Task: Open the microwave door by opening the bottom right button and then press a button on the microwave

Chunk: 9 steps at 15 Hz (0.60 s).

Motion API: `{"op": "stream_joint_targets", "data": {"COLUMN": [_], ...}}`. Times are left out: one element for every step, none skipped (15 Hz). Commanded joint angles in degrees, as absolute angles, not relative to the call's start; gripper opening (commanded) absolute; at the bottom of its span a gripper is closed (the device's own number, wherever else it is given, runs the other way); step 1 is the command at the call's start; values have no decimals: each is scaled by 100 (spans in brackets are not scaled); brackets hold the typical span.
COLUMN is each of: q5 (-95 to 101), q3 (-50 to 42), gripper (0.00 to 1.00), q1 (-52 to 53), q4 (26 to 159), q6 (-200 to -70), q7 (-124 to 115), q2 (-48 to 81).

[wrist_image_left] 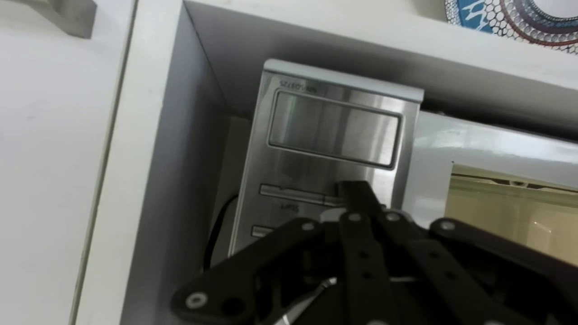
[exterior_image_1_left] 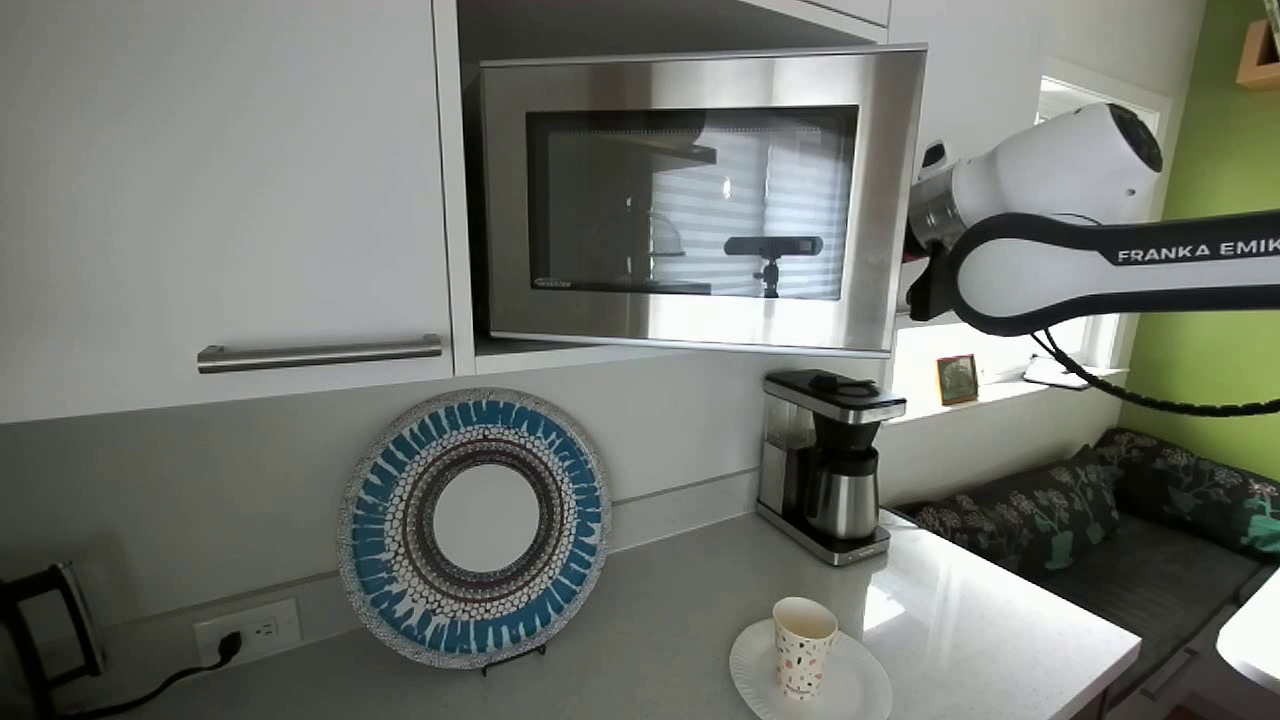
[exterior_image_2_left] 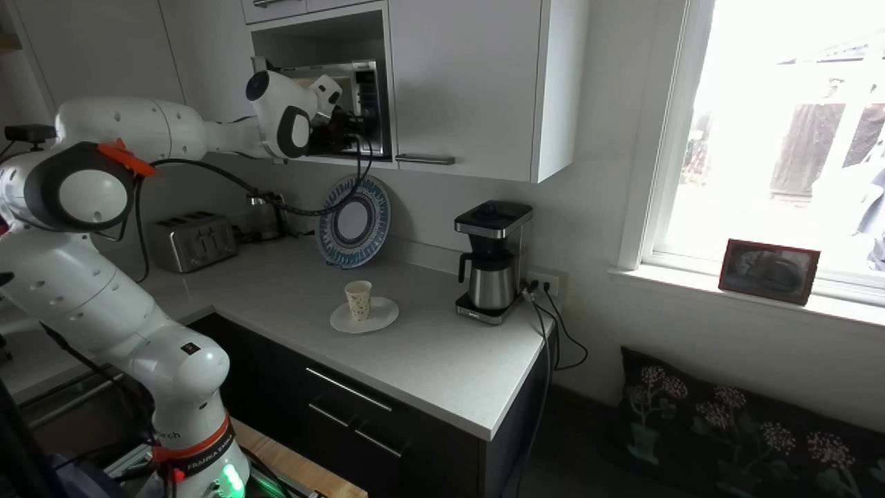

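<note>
The microwave door (exterior_image_1_left: 700, 322) stands swung open in an exterior view and hides the gripper there. The wrist view appears upside down and shows the steel control panel (wrist_image_left: 316, 174), with the wide rectangular door button (wrist_image_left: 334, 128) at the panel's lower end. Slim bar buttons (wrist_image_left: 291, 194) lie beyond it, one marked Start. My gripper (wrist_image_left: 360, 196) is shut and empty, its fingertips over the end of the Start row; whether they touch the panel cannot be told. The fingers hide the rest of the panel. In an exterior view the gripper (exterior_image_2_left: 351, 128) is in front of the microwave (exterior_image_2_left: 366, 104).
The white cabinet niche wall (wrist_image_left: 180, 180) stands close beside the panel. The lit microwave cavity (wrist_image_left: 510, 221) is on the other side. Below are a decorative plate (exterior_image_1_left: 390, 520), a coffee maker (exterior_image_1_left: 790, 460) and a cup (exterior_image_1_left: 803, 660) on a paper plate (exterior_image_1_left: 860, 690).
</note>
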State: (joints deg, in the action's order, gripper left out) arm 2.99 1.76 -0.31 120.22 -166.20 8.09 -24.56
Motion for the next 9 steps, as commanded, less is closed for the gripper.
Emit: {"op": "stream_joint_targets", "data": {"q5": [652, 731, 776, 847, 900, 946, 987, 1009, 1028], "q3": [200, 275, 471, 585, 724, 858, 989, 1092, 1183], "gripper": [0, 0, 0, 0, 0, 0, 0, 0, 0], "q1": [-404, -536, -807, -966, -1139, -1304, -1468, -1590, -1705], "q4": [11948, 11989, 12037, 12077, 12110, 12131, 12148, 12163, 12164], "q6": [-17166, -17280, -17371, -17466, -17565, -17652, -17758, -17834, -17887], "q7": [535, 396, 194, 41, -123, -257, -352, -412, -452], "q2": [-2212, -2208, -2200, -2203, -2196, -2192, -2191, -2191, -2189]}}
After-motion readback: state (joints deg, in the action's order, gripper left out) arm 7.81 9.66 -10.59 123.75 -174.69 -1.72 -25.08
